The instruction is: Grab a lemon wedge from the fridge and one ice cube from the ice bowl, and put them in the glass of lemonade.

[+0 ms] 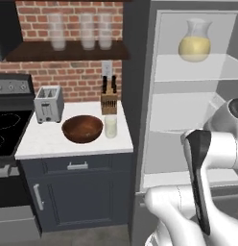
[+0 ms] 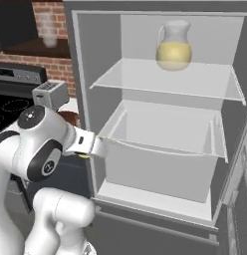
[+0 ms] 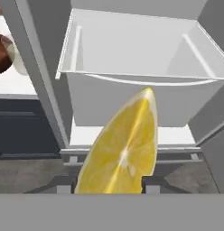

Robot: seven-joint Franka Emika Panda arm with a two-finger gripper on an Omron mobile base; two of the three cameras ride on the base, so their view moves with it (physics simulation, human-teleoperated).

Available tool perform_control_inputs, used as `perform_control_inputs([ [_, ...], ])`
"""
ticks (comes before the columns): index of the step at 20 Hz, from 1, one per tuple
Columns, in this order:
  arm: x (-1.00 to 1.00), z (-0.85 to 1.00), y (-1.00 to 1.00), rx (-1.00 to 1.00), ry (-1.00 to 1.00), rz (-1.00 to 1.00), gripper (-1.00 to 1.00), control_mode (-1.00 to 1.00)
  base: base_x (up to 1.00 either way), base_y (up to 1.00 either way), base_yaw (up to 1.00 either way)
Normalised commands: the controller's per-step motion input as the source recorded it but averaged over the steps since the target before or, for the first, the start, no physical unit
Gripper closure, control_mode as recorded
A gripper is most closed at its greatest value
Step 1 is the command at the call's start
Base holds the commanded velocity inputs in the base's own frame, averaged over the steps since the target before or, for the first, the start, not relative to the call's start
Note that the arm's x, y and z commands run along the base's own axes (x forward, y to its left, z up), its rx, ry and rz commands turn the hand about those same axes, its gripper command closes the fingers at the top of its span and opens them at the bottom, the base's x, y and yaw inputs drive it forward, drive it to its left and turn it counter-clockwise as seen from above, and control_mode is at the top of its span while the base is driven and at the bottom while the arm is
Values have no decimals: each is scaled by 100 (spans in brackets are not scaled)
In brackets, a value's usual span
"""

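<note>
Hand view had our two-finger gripper point(image 3: 109, 182) clamped on the tiny yellow lemon wedge point(image 3: 120, 151), which mostly hid the fingertips, in front of the open dark grey fridge point(image 3: 39, 81). Left base view gave us the short clear glass of lemonade point(image 1: 110, 127) just right of the reddish-brown wooden ice bowl point(image 1: 82, 129); couldn't make out any ice.

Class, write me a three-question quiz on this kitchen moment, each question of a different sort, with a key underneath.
1. True or false: the gripper holds the lemon wedge.
2. What stands on the fridge's top shelf? A) toaster B) pitcher C) knife block
3. Fill in: on the counter, the glass of lemonade stands beside the wooden ____.

Key:
1. True
2. B
3. ice bowl
</note>
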Motion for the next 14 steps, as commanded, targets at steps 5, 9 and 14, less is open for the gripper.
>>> perform_control_inputs([
  [5,0,0,0,0,0,0,100,100,17,100,5],
  [9,0,0,0,0,0,0,100,100,39,99,1],
  [14,0,0,0,0,0,0,100,100,55,51,-4],
])
